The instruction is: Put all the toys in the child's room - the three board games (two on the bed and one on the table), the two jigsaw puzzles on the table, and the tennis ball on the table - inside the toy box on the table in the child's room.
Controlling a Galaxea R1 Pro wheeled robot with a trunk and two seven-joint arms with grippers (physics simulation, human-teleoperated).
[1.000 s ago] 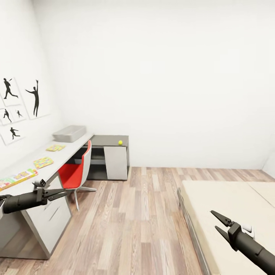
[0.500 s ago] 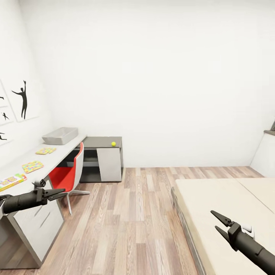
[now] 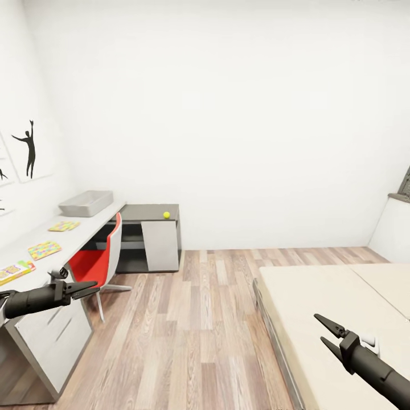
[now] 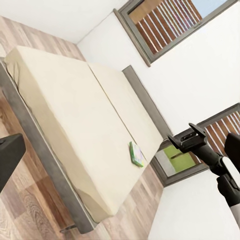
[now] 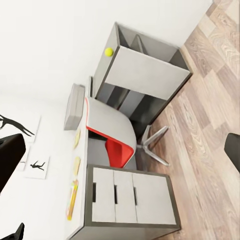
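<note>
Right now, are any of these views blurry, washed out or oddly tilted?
Head view: sharp, but the white walls wash out near the top; the tennis ball stays crisp. Left wrist view: the bed runs tilted, evenly lit. Right wrist view: the table appears turned sideways, shadows soft.

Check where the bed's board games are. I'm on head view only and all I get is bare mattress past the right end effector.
Observer: The left wrist view has a flat box with green edges lying on the bed, close to the mattress edge nearest the window. I cannot tell whether it is one box or two stacked.
Operator: The desk board game is cropped at my frame edge. Is it lying clean?
Observer: The right wrist view has the desk board game whole. It lies flat on the table, at the end above the white drawers.
</note>
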